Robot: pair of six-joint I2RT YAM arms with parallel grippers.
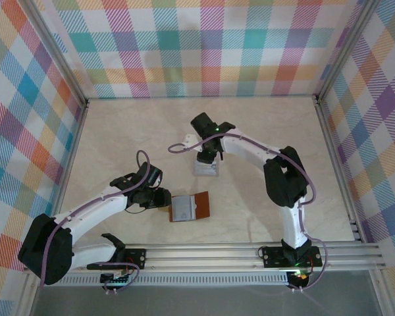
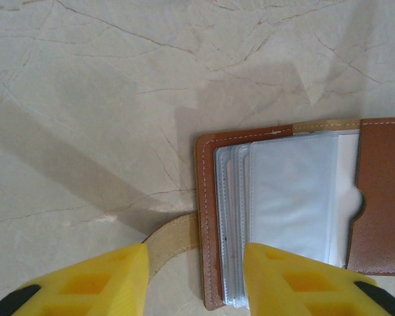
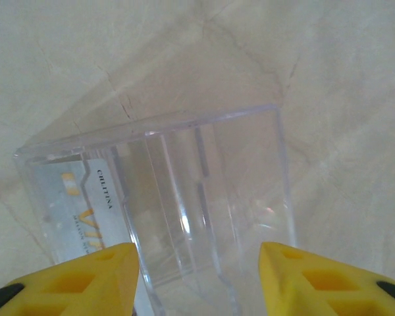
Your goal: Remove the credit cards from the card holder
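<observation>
Top external view: open wallet [image 1: 189,207] on the counter [image 1: 118,131], its edge between the spread fingers of the left hand [image 2: 195,253]; the right hand [image 3: 197,247], also spread, hovers over a clear box [image 3: 217,171] holding a card [image 3: 72,210].

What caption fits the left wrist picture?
Yellow fingers straddle one edge of the open brown card holder on a pale table.
</observation>
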